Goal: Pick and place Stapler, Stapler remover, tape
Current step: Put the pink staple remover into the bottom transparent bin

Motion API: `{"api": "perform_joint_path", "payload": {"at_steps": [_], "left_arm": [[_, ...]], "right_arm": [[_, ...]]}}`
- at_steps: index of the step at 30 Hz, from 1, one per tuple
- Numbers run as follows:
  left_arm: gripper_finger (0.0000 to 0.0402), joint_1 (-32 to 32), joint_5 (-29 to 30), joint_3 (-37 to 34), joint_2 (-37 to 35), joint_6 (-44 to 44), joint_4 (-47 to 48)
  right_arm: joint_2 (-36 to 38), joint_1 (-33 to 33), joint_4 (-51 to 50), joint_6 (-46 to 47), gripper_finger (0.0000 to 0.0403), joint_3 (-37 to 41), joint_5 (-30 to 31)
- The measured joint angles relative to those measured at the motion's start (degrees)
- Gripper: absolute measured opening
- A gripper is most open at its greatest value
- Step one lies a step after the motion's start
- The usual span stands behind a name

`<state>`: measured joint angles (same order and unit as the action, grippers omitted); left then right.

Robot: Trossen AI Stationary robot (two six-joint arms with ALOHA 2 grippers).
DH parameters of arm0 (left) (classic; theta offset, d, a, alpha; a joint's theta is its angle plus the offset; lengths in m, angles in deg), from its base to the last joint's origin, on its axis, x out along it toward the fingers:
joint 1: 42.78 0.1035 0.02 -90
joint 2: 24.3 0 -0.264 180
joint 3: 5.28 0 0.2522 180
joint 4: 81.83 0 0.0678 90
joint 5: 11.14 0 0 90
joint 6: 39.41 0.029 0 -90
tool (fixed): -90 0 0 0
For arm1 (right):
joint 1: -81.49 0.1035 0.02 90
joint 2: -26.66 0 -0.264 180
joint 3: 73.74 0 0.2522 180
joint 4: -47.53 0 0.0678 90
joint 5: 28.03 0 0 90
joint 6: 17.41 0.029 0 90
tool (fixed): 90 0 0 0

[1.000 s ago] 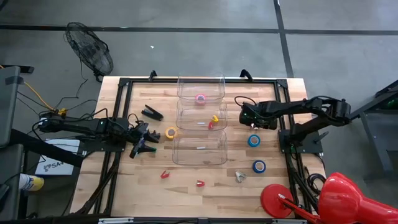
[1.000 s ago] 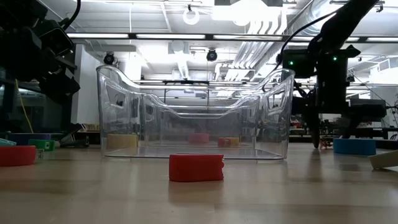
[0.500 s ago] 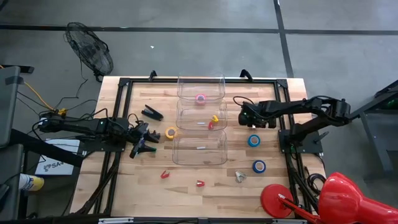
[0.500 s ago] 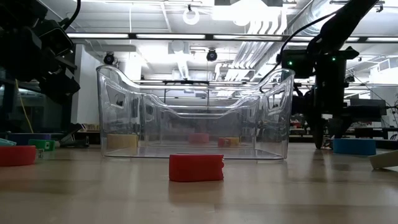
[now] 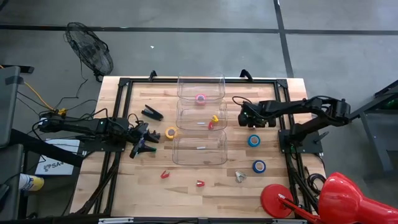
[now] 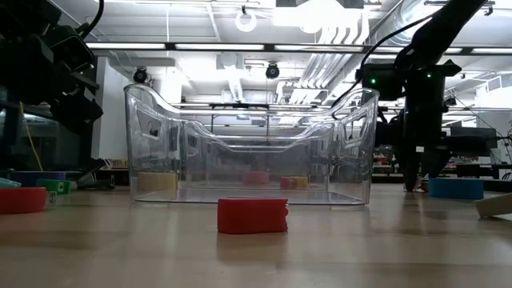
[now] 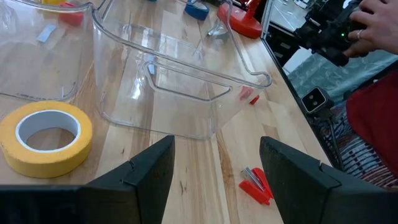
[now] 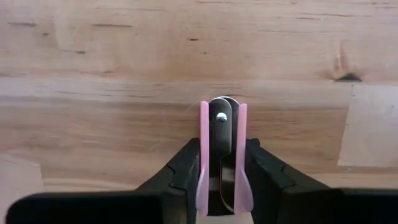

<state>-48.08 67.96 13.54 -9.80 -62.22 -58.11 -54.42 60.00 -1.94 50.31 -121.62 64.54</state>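
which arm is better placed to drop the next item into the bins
The right. The right gripper is shut on a pink staple remover and sits beside the middle clear bin. The left gripper is open and empty, near the yellow tape roll.

Right gripper (image 8: 219, 180) beside right of middle bin, fingers clamped on pink staple remover (image 8: 219, 155). Left gripper (image 7: 214, 171) low at table's left, fingers spread.

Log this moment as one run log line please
right gripper: shut on pink staple remover, at table top | left gripper: open, beside yellow tape | middle bin: unreached
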Motion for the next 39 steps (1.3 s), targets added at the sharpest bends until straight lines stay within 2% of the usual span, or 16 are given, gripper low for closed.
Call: {"api": "perform_joint_path", "payload": {"at_steps": [2, 8, 12, 26, 32, 39], "left_arm": [[0.0231, 0.0, 0.0, 0.0, 0.0, 0.0, 0.0], [0.0231, 0.0, 0.0, 0.0, 0.0, 0.0, 0.0], [0.0231, 0.0, 0.0, 0.0, 0.0, 0.0, 0.0], [0.0231, 0.0, 0.0, 0.0, 0.0, 0.0, 0.0], [0.0231, 0.0, 0.0, 0.0, 0.0, 0.0, 0.0], [0.0231, 0.0, 0.0, 0.0, 0.0, 0.0, 0.0]], "right_arm": [[-0.1, 0.0, -0.8, -1.7, 0.0083, -0.7, -0.5], [-0.1, 0.3, -2.4, -8.3, 0.0083, -4.4, -8.0], [-0.1, 1.1, -3.8, -12.3, 0.0083, -7.6, -11.0], [0.1, 6.5, -14.4, -29.7, 0.0085, -26.0, -10.0], [0.0, 11.6, -14.2, -37.7, 0.0083, -33.2, -9.1], [-3.3, 18.1, -10.8, -43.5, 0.0085, -35.8, -9.4]]}}
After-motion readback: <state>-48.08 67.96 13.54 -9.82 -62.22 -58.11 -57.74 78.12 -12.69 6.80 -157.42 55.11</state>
